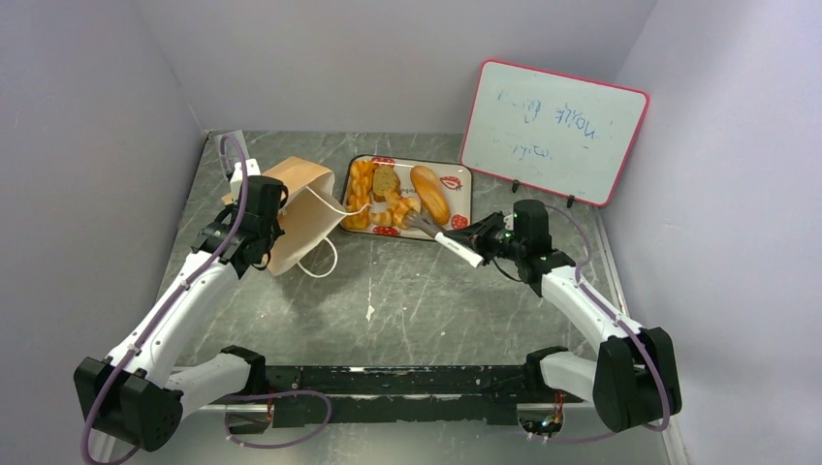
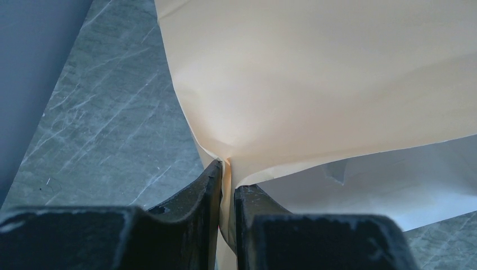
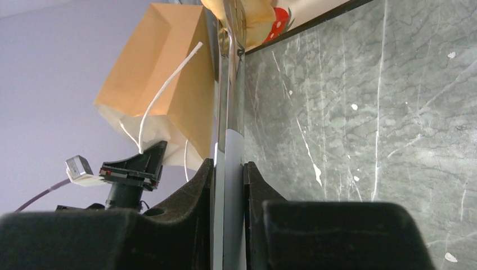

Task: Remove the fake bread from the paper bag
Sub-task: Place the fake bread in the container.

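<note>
- The table [image 1: 407, 310] fills the middle of the overhead view. A whiteboard [image 1: 553, 131] leans at the upper right.
- The paper bag [image 1: 296, 203] lies tipped over at centre left. Its cord handles and mouth point right, toward the tray. The little of its pale inside that the left wrist view shows holds no bread; the rest is hidden.
- The tray [image 1: 456, 199] sits just right of the bag's mouth, top centre of the frame.
- The left gripper [image 1: 264, 232] is at the bag's left end. Its jaws are pressed together on a fold of the paper [image 2: 226, 169].
- The right gripper [image 1: 482, 237], right of centre, is clamped on the handle of the tongs [image 1: 441, 235].
- The tongs run from lower right to upper left. Their tips reach the tray's near edge.
- The fake bread [image 1: 397, 205] in view is all on or over the tray. There is a braided twist [image 1: 359, 194] at the left, a round slice [image 1: 386, 181], an oblong loaf [image 1: 429, 192] lying slantwise at the right, and a croissant-like piece between the tong tips.
- The right arm is nearer the bread. The bag's mouth lies further left along the tongs' own line, so any reach into it would likely carry on that way, across the tray's near corner.
</note>
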